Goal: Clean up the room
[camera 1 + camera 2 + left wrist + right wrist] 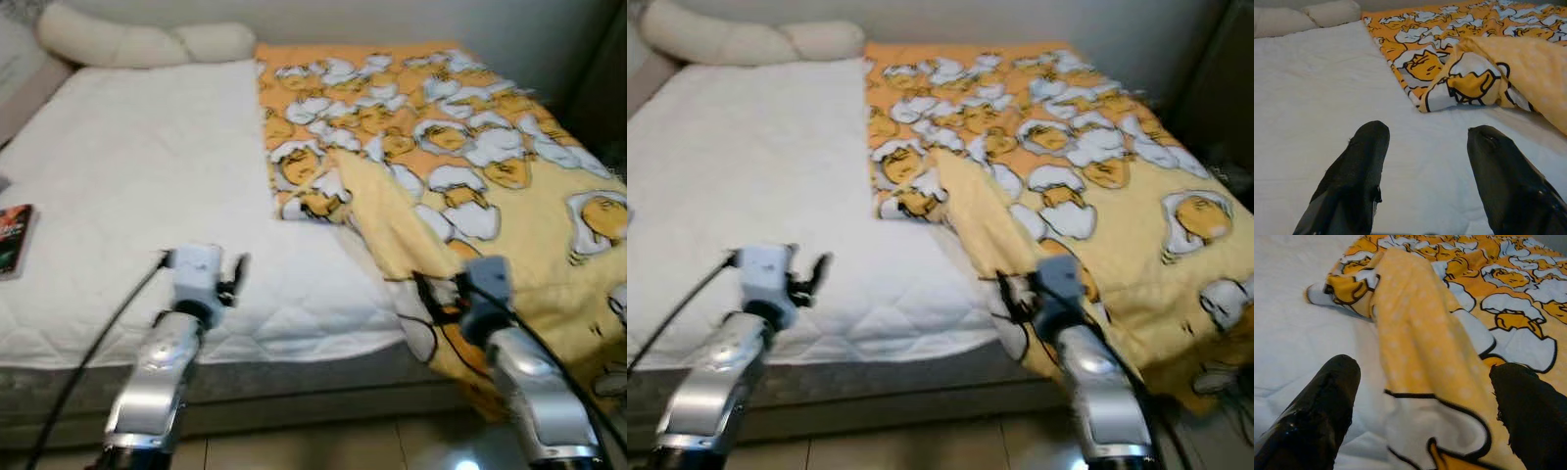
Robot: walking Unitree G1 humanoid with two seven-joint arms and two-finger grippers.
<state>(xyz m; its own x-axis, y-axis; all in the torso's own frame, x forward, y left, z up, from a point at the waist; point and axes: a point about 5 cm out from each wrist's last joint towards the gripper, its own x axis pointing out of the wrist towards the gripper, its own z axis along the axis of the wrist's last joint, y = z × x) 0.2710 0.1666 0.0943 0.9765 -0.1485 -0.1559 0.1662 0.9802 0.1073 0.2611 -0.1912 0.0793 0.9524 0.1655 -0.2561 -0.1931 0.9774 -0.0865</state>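
A yellow-orange blanket (460, 147) printed with white cartoon figures covers the right half of the bed. Its inner edge is folded back, showing a pale dotted underside (1415, 333). The left half is bare white quilted mattress (137, 166). My left gripper (1425, 134) hovers open over the mattress near the bed's front edge, with nothing between its fingers (1364, 161). My right gripper (1425, 372) is open at the blanket's front edge, one finger (1327, 396) on the mattress side and the other over the blanket. The folded strip lies between them.
Cream pillows (137, 41) lie along the head of the bed. A small red-and-black book (12, 238) rests at the mattress's left edge. Tiled floor (323, 446) shows below the bed frame. Dark furniture (602, 88) stands at the right.
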